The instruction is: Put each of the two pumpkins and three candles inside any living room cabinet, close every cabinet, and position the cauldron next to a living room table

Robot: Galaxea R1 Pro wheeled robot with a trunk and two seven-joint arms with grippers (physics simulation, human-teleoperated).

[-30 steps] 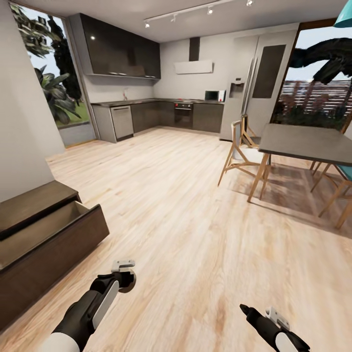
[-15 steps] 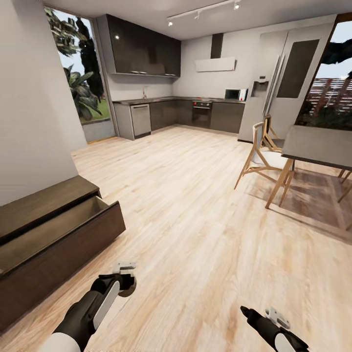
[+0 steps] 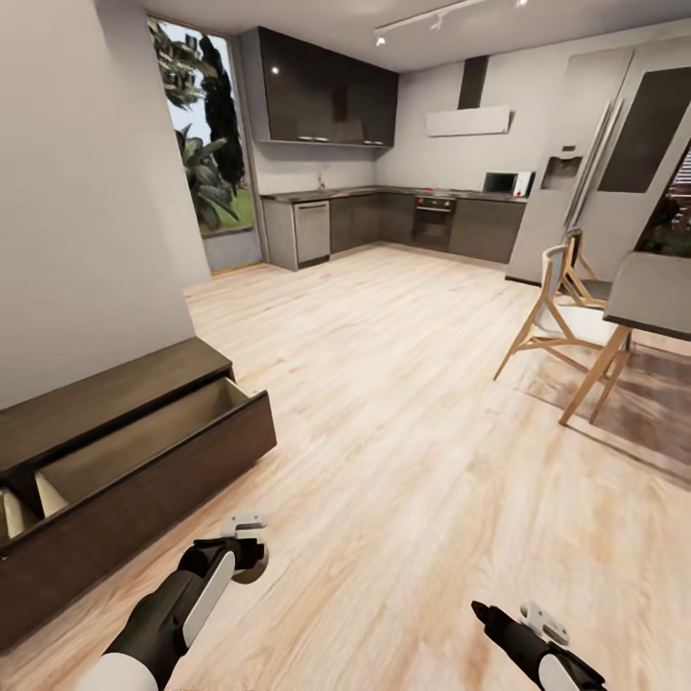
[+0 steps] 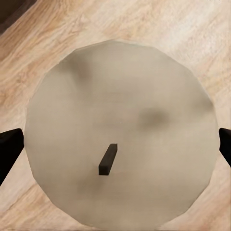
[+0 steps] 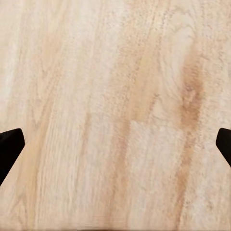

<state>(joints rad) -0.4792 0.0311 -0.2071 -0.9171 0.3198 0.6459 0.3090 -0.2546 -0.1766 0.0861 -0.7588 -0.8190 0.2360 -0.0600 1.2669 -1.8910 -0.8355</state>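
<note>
Camera panned left, exposing more open cabinet (image 3: 144, 451); left gripper (image 4: 115, 144) clasps candle (image 4: 120, 144) for stowing, right gripper (image 5: 115, 144) wide, empty.

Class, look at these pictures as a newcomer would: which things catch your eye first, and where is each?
The left gripper grips a cream candle with a dark wick, seen end-on over the wooden floor. To the robot's left, the dark cabinet has a drawer pulled open, showing its pale inside. At the right stands a grey table with wooden chairs.
</note>
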